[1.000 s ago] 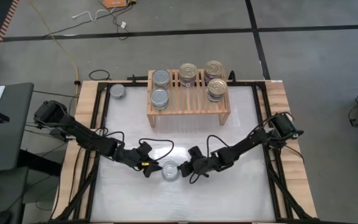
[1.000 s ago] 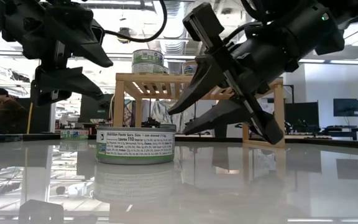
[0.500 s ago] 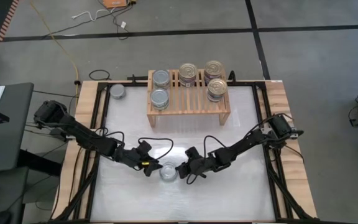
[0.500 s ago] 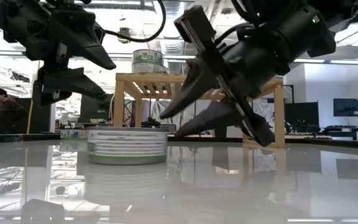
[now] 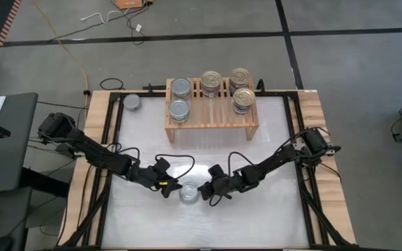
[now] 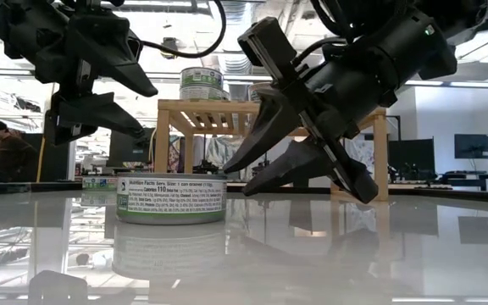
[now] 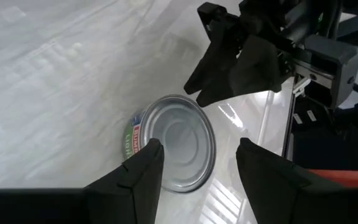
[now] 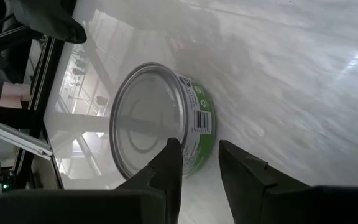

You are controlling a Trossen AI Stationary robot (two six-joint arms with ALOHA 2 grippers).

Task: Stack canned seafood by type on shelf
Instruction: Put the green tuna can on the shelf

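One tin of canned seafood with a plain silver top and a green label stands flat on the white table, near the front. My left gripper is open just left of it and above it. Its fingers frame the tin in the left wrist view. My right gripper is open, low at the tin's right side. The shelf stands at the far side. It carries silver-topped tins on its left part and gold-topped tins on its right part. My right gripper comes at the tin slanting down from the table's right. One fingertip stands at the tin's side wall. I cannot tell whether it touches. The tin stands flat on the table.
Another silver-topped tin sits on the table left of the shelf. Wooden planks edge the table on both sides. In the room beyond the table, a person sits at the far left.
My right gripper has moved toward the table's left edge and dropped a little lower at the tin. The tin has slid a short way toward the left edge, staying flat on the table.
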